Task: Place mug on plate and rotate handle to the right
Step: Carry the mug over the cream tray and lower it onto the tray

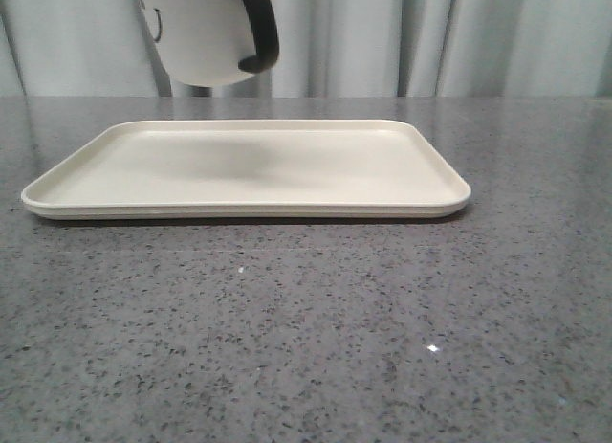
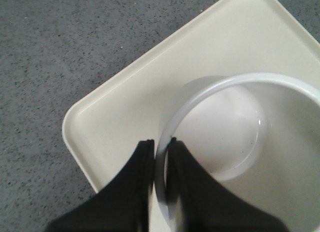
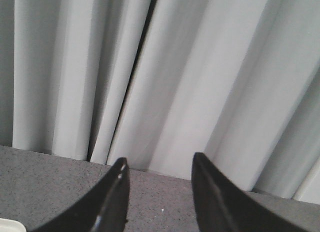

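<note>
The mug is held aloft over the plate, its rim pinched by the left end effector; placement and handle rotation remain undone. The right end effector is seen open, empty.

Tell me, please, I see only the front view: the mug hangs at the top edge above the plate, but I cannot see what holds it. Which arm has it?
Observer: The left gripper has it; its jaws pinch the mug's rim, one finger inside, one outside.
Operator: Is anything inside the mug?
Observer: No. The left wrist view looks down into it and shows only a bare white bottom.
Operator: Is it really over the plate?
Observer: Yes. In that view the plate lies under the mug, near one rounded corner.
Operator: And the right arm?
Observer: The right gripper is open and holds nothing; it faces the curtain.
</note>
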Available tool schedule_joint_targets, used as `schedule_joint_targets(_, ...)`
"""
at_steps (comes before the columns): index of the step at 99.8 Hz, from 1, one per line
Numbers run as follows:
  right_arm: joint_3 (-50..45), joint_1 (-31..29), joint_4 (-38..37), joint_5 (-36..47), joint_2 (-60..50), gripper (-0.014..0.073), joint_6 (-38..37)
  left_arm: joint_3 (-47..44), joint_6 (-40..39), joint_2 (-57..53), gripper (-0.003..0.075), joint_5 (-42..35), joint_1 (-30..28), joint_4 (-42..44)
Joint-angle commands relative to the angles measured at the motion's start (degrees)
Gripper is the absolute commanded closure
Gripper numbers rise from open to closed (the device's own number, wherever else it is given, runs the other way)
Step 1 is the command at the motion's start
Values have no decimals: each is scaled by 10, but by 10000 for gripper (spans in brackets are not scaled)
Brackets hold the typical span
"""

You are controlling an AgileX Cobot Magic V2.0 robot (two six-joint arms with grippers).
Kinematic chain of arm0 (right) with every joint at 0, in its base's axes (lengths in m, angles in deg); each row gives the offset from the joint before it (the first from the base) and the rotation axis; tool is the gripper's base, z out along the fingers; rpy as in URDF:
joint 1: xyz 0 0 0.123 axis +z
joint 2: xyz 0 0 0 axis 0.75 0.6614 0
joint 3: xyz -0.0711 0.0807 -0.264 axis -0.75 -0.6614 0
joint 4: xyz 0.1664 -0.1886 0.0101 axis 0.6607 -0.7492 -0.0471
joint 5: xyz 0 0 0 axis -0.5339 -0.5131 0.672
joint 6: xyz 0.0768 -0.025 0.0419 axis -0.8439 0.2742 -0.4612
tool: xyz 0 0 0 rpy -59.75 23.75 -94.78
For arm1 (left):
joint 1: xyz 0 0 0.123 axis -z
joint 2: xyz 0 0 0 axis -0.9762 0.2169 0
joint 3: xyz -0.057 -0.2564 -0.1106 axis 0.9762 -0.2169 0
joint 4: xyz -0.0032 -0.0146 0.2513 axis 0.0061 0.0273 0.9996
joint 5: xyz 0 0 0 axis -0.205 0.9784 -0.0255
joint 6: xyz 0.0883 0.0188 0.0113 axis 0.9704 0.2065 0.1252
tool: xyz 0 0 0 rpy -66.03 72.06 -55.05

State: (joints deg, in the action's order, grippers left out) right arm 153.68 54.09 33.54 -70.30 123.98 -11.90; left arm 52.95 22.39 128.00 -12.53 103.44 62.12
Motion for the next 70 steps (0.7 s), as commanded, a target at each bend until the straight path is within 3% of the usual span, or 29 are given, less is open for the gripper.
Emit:
schedule_joint_targets(1, 17, -2, -11, 41, 2, 272, 3, 37, -2, 7, 740, -7, 17, -14)
schedule_joint_targets(70, 17, -2, -13, 29, 2, 272, 3, 39, -2, 69, 740, 8, 36, -32)
